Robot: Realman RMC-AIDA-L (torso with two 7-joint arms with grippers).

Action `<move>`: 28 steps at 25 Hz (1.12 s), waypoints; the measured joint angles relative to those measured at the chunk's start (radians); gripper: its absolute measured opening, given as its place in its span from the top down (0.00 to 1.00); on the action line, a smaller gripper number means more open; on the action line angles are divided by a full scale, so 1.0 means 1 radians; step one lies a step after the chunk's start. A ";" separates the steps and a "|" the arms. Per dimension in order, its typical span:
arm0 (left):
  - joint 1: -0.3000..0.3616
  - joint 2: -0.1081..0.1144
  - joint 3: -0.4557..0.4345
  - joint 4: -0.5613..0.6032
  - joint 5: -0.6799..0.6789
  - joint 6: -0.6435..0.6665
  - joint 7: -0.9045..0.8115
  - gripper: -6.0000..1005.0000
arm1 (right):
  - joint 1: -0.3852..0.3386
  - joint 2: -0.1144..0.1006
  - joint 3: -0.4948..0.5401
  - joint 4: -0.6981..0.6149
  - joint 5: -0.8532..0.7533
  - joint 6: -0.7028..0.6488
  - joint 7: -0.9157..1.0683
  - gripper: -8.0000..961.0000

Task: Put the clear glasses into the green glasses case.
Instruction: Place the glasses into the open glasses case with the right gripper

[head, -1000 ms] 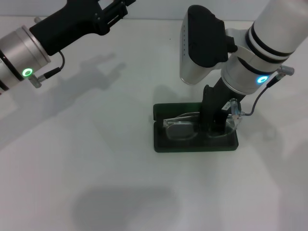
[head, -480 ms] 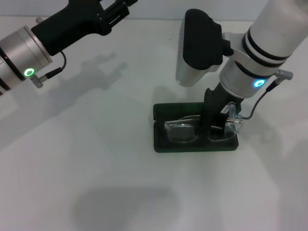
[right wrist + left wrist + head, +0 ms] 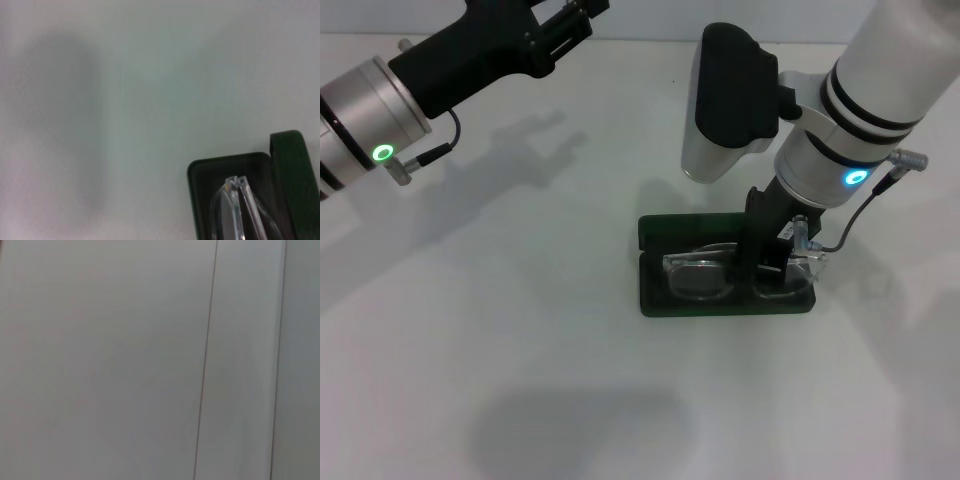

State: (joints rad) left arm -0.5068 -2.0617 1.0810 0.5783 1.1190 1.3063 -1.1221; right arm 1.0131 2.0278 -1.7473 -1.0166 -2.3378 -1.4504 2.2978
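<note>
The green glasses case (image 3: 654, 300) lies open on the white table, right of centre in the head view. The clear glasses (image 3: 700, 276) rest inside it along its length, their right end at the case's right edge. My right gripper (image 3: 765, 262) reaches straight down into the case and is shut on the glasses near their middle. The right wrist view shows one corner of the case (image 3: 291, 170) with a clear lens (image 3: 239, 210) in it. My left gripper (image 3: 570, 20) hangs high at the far left, away from the case.
White table (image 3: 520, 330) lies all around the case. The right arm's wrist housing (image 3: 725, 100) hangs over the case's far side. The left wrist view shows only a pale surface with thin lines.
The right gripper has lowered the glasses from a tilt until they lie flatter and deeper in the case. The left arm has barely moved.
</note>
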 joint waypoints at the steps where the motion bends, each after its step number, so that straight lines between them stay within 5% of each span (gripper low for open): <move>1: 0.000 0.000 0.000 0.000 0.000 0.000 -0.001 0.49 | 0.000 0.000 0.000 0.001 0.000 0.000 0.002 0.93; 11: 0.008 -0.001 0.000 0.000 0.001 0.003 -0.002 0.49 | -0.017 0.000 0.002 -0.038 -0.009 0.008 0.004 0.84; 16: 0.009 -0.001 0.000 0.000 0.001 0.006 -0.002 0.49 | -0.063 -0.001 0.011 -0.130 -0.006 -0.013 0.004 0.76; 28: 0.019 -0.003 -0.004 0.001 0.001 0.007 -0.004 0.49 | -0.213 -0.004 0.083 -0.331 -0.088 0.020 0.003 0.73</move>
State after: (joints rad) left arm -0.4878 -2.0648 1.0770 0.5797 1.1198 1.3133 -1.1259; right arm 0.8001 2.0241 -1.6645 -1.3473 -2.4261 -1.4304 2.3003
